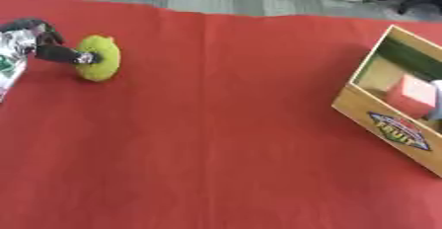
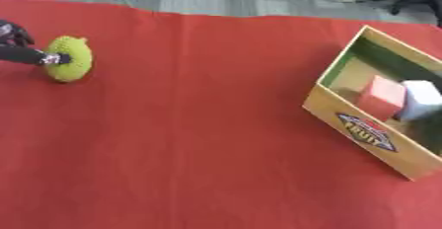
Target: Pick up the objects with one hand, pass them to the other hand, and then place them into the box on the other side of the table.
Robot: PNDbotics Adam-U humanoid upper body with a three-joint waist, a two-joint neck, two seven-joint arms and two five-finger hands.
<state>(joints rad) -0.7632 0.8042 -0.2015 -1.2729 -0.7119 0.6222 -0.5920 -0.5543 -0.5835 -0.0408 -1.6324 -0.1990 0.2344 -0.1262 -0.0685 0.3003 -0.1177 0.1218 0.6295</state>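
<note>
Your left hand (image 1: 39,45) had its fingers against the yellow-green plush toy (image 1: 100,57) at the table's far left, which looked soft and light, so you needed to grip its middle.

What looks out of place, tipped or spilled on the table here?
Nothing stands out. The wooden box sits askew on the red tablecloth, holding a red block and a white block. The left robot hand touches the yellow-green plush ball.
</note>
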